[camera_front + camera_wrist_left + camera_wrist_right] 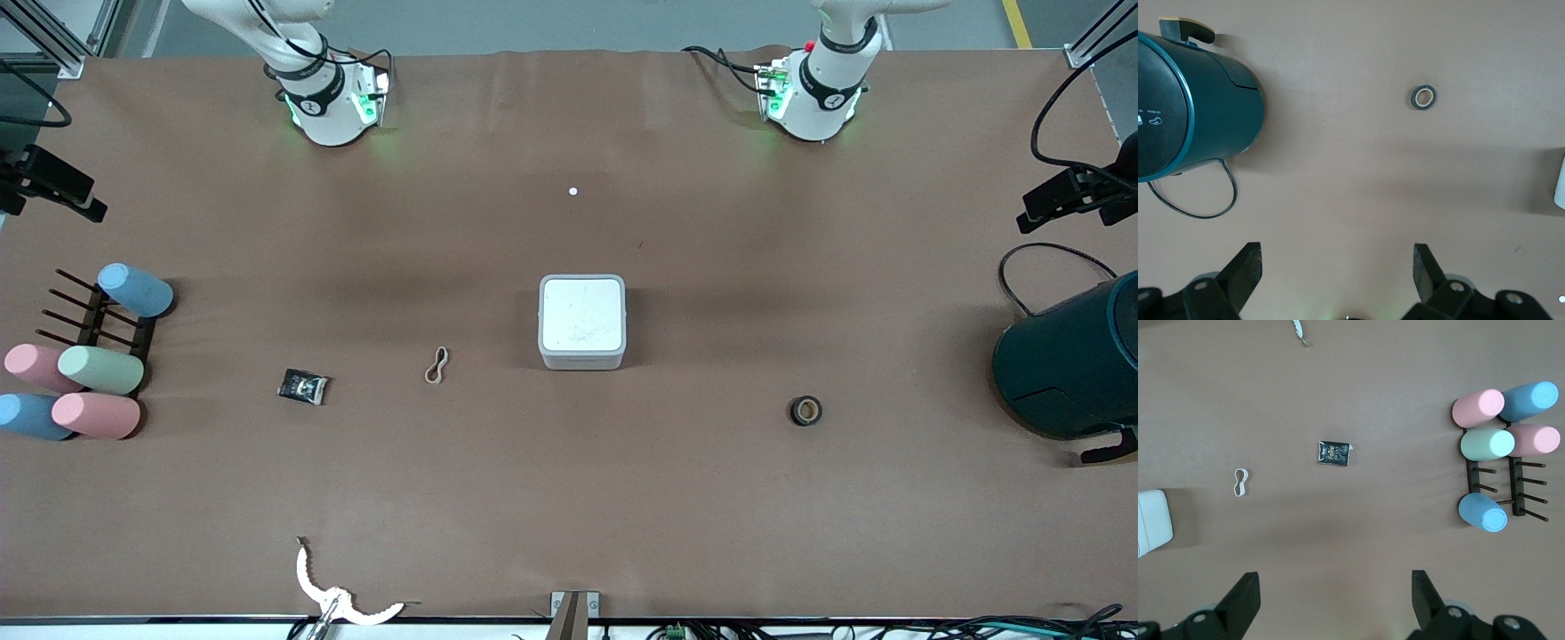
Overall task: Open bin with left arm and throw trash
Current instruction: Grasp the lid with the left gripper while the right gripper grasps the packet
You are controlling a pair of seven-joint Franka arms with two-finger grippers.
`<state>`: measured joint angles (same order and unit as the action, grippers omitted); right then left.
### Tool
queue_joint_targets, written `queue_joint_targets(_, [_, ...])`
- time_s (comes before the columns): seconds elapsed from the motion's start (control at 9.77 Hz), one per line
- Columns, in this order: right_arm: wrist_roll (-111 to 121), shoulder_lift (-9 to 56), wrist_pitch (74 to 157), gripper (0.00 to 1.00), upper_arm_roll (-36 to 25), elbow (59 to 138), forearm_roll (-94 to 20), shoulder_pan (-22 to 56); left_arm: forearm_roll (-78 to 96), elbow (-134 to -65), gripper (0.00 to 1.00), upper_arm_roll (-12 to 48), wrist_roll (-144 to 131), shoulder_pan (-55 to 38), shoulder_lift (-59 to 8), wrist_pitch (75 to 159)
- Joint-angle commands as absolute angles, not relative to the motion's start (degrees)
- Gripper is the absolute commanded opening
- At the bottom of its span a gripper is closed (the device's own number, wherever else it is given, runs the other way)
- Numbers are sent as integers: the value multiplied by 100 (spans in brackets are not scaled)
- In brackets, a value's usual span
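Observation:
The light-grey bin (582, 322) stands mid-table with its white lid shut; its edge shows in the left wrist view (1560, 183) and the right wrist view (1151, 520). The black wrapper (302, 387) (1335, 453) and the tan rubber band (436, 365) (1239, 482) lie toward the right arm's end. The black tape roll (806, 411) (1423, 98) lies toward the left arm's end. My left gripper (1337, 267) is open and empty, high over bare table. My right gripper (1335, 593) is open and empty, high over bare table. Both hands are partly in the front view.
A large dark teal cylinder (1067, 364) (1198, 107) with a black cable lies at the left arm's end. Pastel cups on a dark rack (89, 356) (1485, 443) stand at the right arm's end. A white curved strip (342, 600) lies at the table edge nearest the front camera.

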<state>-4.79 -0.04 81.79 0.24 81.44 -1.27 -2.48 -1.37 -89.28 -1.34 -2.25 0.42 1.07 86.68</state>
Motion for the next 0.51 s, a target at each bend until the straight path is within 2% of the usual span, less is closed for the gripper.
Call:
queue_joint_targets(0.0, [-483,-106,8244,100,44,8262,-44,-246,-79,-8868,100,-132,-176,35,79,8684])
queue_joint_targets(0.2, [-483,-97,8244,100,35,8279,-44,-255,-53,-8929,100,-88,-106,-17,18,8579])
queue_joint_targets(0.31, [-501,-18,8262,100,35,8314,-44,-246,-44,-8938,94,-27,138,-305,-52,8387])
queue_joint_targets(0.41, [-536,139,8366,100,35,8349,-105,-246,0,-8921,49,17,71,-569,-166,8237])
